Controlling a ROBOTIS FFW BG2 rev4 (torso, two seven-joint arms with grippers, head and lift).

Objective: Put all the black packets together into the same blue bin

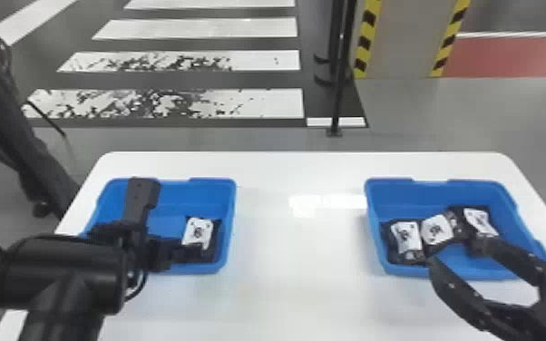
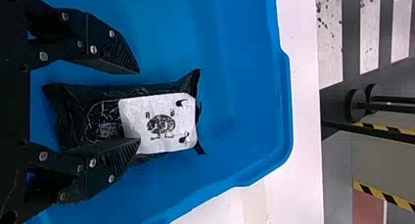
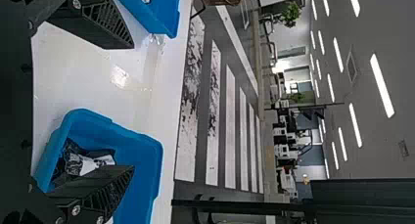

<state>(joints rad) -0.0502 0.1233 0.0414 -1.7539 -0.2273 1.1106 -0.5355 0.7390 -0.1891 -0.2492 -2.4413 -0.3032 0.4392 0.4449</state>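
1. left gripper (image 2: 139, 105) spread, poised at the lone packet (image 2: 161, 123) in the left blue bin (image 1: 230, 204); one finger overlaps it, so an off-centre squeeze might just shove it!
2. slick-looking wrapper: a shallow bite could drop it mid-carry.
3. right gripper (image 3: 133, 107) spread too, held high and clear of three packets (image 1: 437, 229) in the right blue bin (image 1: 421, 195); a careless sweep down may snag them.

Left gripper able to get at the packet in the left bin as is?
Probably yes: the left gripper is open over the packet and nothing lies on top, though one finger overlaps it and may need shifting.
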